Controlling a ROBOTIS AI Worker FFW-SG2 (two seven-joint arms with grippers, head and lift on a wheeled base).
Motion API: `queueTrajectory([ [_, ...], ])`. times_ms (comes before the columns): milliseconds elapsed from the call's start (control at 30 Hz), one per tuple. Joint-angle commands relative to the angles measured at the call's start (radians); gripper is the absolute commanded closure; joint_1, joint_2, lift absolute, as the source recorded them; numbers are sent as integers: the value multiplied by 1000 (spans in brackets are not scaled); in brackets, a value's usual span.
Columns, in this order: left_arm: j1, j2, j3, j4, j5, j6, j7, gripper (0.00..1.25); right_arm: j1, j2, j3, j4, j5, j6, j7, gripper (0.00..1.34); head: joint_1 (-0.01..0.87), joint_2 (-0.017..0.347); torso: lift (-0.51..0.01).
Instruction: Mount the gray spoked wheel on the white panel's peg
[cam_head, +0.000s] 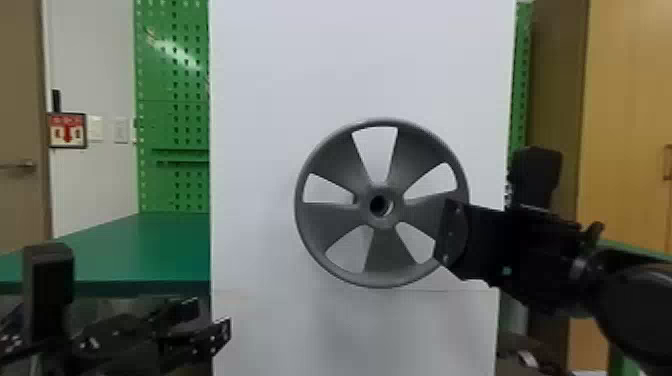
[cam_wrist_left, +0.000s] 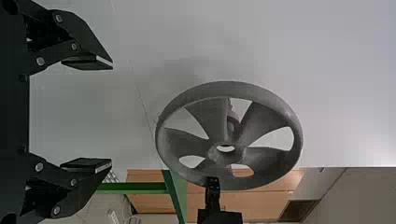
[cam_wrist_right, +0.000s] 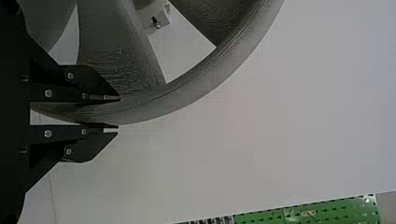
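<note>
Left gripper (cam_head: 211, 318): low at the head view's left, in front of the panel's lower left edge; fingers spread wide, released.
Right gripper (cam_head: 445, 235): at the wheel's right side in the head view; grasping the wheel's rim, with one finger inside it and one outside, as the right wrist view shows.
Wheel (cam_head: 340, 220): gray, five spokes, upright, its face toward the head camera; held in front of the panel, right of the panel's middle.
Hub (cam_head: 367, 206): its round hole faces the head camera; pale light shows through it in the left wrist view.
Peg: what looks like it, a pale stub (cam_wrist_right: 148, 10), sits behind the spokes; whether it touches the hub, cannot tell.
Panel (cam_head: 265, 90): white, tall, upright, behind the wheel.
Table (cam_head: 130, 245): green, left of the panel.
Pegboard (cam_head: 165, 120): green, upright, beyond the table.
Cabinet (cam_head: 625, 125): wooden, far right.
Sign (cam_head: 68, 131): red and white, on the wall at left.
</note>
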Motion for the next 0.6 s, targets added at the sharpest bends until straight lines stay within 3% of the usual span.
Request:
queueTrajectory([
  [0, -3, 0, -3, 0, 0, 0, 0, 504, -2, 3, -4, 8, 12, -7, 12, 1325, 84, -8, -484],
  [567, -3, 0, -3, 0, 0, 0, 0, 504, -15, 21, 10, 50, 34, -29, 46, 1325, 84, -8, -484],
])
